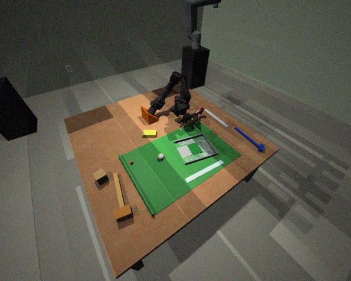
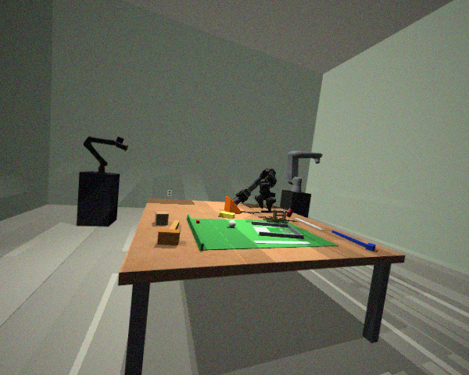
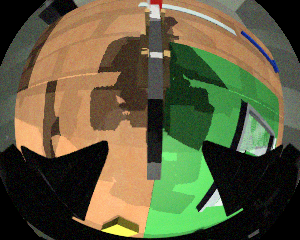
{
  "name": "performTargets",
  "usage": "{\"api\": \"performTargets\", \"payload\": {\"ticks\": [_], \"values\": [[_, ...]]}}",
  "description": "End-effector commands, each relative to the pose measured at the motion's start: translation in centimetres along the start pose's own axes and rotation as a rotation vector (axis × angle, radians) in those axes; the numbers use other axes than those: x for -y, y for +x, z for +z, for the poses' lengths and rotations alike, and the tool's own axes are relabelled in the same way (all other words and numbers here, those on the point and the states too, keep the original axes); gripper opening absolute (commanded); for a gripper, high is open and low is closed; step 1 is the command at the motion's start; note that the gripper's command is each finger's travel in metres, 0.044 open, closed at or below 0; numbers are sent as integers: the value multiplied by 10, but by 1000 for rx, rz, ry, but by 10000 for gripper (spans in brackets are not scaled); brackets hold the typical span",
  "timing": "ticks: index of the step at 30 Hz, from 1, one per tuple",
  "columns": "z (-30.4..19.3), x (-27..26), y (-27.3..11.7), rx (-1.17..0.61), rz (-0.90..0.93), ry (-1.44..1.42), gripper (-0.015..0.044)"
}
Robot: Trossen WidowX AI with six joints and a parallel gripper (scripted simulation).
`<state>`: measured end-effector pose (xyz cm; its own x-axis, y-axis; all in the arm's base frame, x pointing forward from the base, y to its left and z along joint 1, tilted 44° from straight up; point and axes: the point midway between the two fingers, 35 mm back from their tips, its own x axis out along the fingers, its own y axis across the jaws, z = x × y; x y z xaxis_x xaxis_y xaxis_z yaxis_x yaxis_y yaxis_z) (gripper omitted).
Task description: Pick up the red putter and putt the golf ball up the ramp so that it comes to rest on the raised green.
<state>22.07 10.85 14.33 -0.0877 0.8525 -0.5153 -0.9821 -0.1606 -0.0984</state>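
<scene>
Black parallel-jaw gripper (image 3: 150,160) wide open, empty, poised above the red-headed dark-shafted putter (image 3: 154,87) at the green mat's (image 1: 169,175) far edge.

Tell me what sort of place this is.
Likely a robot test room with a tabletop mini-golf setup: a wooden table carrying a green mat, a golf ball, and a second arm on a black pedestal.

The ball (image 1: 160,156) sits on the mat (image 1: 157,181), beside the ramp (image 1: 195,148). The putter (image 1: 193,115) lies on a small rack at the mat's far edge.
</scene>
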Motion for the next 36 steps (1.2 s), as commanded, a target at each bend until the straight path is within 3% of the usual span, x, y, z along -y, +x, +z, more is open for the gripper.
{"api": "performTargets", "payload": {"ticks": [1,24,36], "values": [[-2,-1,11,5,2,7,440],[-10,-1,43,7,2,6,440],[-10,0,40,2,0,-1,125]]}}
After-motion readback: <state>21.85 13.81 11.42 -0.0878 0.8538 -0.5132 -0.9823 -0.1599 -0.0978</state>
